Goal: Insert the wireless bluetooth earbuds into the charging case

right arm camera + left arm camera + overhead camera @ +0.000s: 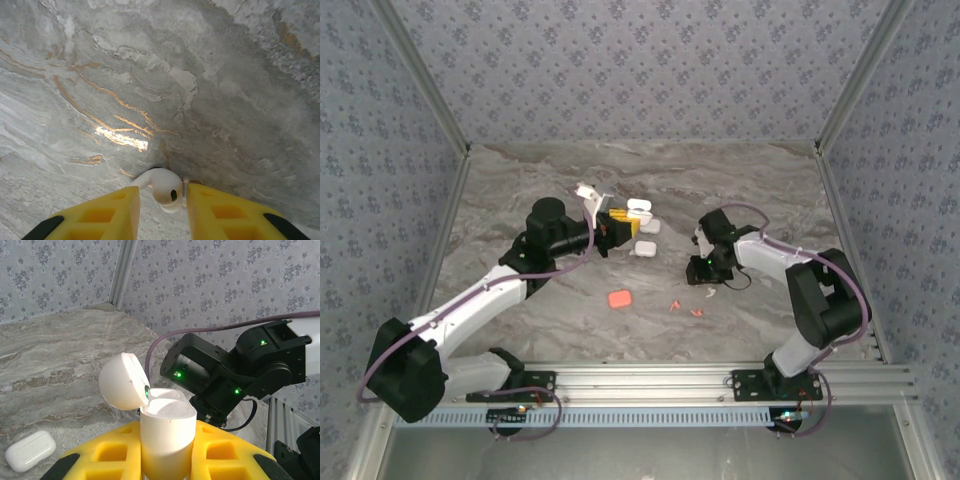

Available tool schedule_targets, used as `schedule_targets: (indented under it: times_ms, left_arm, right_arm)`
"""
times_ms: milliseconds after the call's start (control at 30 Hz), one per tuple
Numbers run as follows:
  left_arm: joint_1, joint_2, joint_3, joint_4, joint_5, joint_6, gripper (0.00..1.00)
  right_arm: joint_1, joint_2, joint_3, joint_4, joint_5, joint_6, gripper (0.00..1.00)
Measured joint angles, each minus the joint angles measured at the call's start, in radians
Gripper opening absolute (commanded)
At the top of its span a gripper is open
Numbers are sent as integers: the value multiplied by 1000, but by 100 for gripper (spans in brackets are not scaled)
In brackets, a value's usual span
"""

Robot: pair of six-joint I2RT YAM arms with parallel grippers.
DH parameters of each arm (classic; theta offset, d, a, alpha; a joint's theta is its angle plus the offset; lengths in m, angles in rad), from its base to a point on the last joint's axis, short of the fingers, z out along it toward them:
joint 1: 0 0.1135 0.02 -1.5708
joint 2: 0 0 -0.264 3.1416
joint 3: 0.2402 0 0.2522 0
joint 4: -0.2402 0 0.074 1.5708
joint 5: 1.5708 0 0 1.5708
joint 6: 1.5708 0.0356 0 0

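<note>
My left gripper [167,460] is shut on a white charging case [167,432], held upright with its lid [122,381] swung open to the left. In the right wrist view a white earbud [165,186] lies on the marble table between my right gripper's [162,200] yellow fingers. The right finger almost touches it, and a small gap shows on the left, where the stem points. From above, the right gripper [703,270] points down at the table, right of the left gripper [618,228]. Two red earbuds [675,303] [697,312] lie in front.
A few closed white cases [638,207] [650,226] [642,248] sit just beyond the left gripper, and one shows in the left wrist view [30,451]. A red case [619,298] lies nearer the front. The right arm [225,375] is well to the right of the held case. Patterned walls enclose the table.
</note>
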Motion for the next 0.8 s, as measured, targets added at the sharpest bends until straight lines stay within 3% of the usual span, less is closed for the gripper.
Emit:
schedule_targets:
  times_ms: [600,800]
  left_arm:
    - [0,0,0,-16,0,0,0]
    - [0,0,0,-16,0,0,0]
  right_arm:
    - [12,32,21,-17,30,0,20]
    - [21,-31,19,9,60,-20,20]
